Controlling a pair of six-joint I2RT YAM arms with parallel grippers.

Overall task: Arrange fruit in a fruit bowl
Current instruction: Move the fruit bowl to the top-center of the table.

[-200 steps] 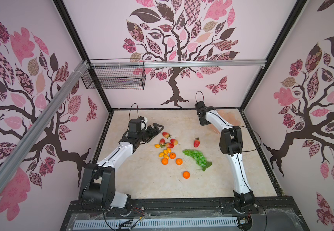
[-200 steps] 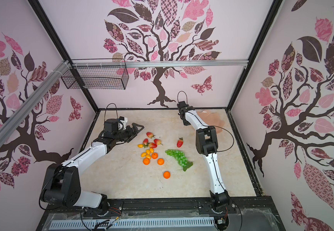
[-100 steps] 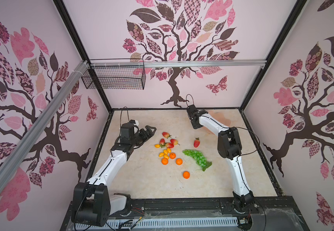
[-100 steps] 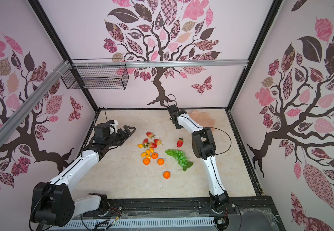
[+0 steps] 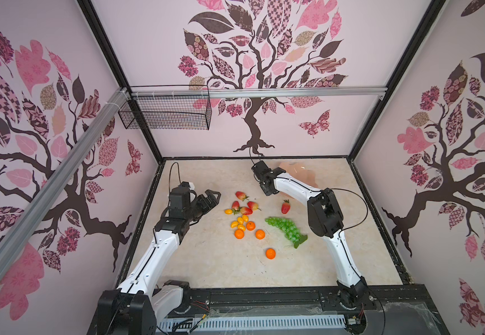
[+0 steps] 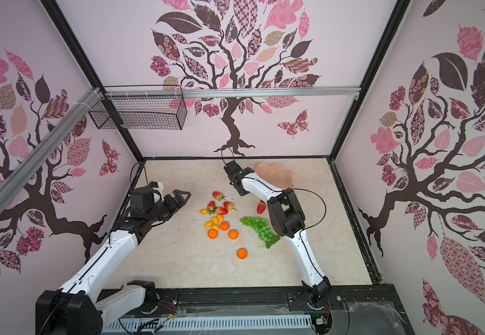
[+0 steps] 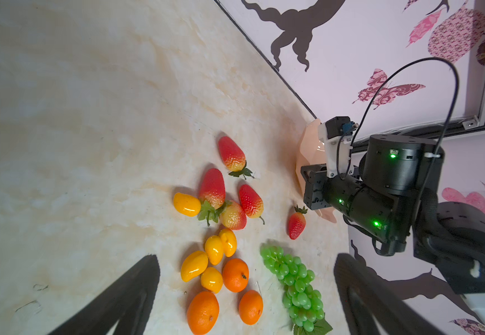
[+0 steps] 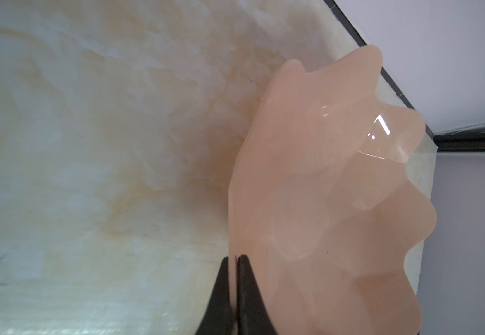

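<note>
Near the back wall (image 5: 308, 145), the right gripper (image 8: 236, 258) was clamped on the wavy rim of the peach-pink fruit bowl (image 8: 337, 179) (translucent, catching a glint of light). Mid-table, strawberries (image 5: 240, 195), tangerines (image 5: 260, 234), yellow tomatoes (image 5: 234, 224) and a green grape bunch (image 5: 284, 229) lay loose on the marbled tabletop (image 5: 206, 261), apart from the bowl. The left gripper (image 5: 212, 196) hovered beside them, jaws spread wide, empty.

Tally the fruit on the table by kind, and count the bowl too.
Strawberries: 5
Tangerines: 4
Yellow oval tomatoes: 5
Grape bunch: 1
Fruit bowl: 1
Total: 16
</note>
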